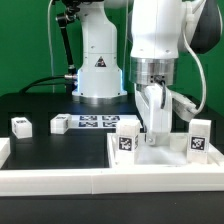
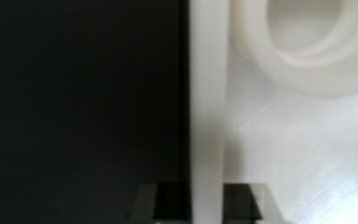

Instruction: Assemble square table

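Observation:
The white square tabletop (image 1: pixel 170 155) lies flat at the exterior view's right. My gripper (image 1: pixel 150 134) reaches straight down onto its back rim. In the wrist view my gripper (image 2: pixel 208 205) has a dark finger (image 2: pixel 169 203) on each side of the tabletop's raised rim (image 2: pixel 208 100) and is shut on it. A round socket (image 2: pixel 309 45) shows in the slab. One tagged white leg (image 1: pixel 127 139) stands upright at the slab's left corner. Another leg (image 1: pixel 198 137) stands at its right. Two more legs (image 1: pixel 20 125) (image 1: pixel 58 124) lie on the black table at the left.
The marker board (image 1: pixel 95 122) lies flat behind the tabletop, in front of the robot base (image 1: pixel 100 75). A long white barrier rail (image 1: pixel 70 180) runs along the front, and another piece (image 1: pixel 4 150) sits at the left edge. Cables hang at the back.

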Controlling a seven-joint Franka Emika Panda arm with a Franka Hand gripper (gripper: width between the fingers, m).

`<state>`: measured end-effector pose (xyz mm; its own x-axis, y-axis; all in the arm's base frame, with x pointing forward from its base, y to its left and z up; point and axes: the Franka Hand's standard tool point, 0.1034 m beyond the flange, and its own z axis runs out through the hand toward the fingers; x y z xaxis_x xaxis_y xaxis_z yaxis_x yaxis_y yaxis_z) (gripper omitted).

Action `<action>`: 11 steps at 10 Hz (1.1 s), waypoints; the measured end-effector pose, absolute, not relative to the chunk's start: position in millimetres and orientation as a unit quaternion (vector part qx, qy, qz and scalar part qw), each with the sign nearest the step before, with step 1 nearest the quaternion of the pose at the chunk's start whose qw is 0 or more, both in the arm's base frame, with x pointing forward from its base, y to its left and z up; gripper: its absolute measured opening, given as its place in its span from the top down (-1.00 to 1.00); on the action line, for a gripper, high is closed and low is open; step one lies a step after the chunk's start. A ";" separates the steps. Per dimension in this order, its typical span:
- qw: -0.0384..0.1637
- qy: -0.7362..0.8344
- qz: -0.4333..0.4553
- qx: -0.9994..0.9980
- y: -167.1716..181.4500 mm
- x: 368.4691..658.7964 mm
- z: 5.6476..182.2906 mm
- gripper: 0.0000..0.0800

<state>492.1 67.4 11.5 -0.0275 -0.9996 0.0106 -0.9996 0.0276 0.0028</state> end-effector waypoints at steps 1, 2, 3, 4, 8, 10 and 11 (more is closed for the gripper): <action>0.005 -0.717 0.003 0.697 67.4 492.1 11.5 0.85; 0.005 -0.717 0.003 0.697 67.4 492.1 11.5 0.85; 0.005 -0.717 0.003 0.697 67.4 492.1 11.5 0.85; 0.005 -0.717 0.003 0.698 67.4 492.1 11.5 0.85; 0.005 -0.683 0.003 0.731 63.7 492.7 11.8 0.85; 0.019 -0.621 -0.022 0.783 38.4 482.5 9.8 0.84; 0.020 -0.588 -0.027 0.808 28.2 478.6 9.5 0.83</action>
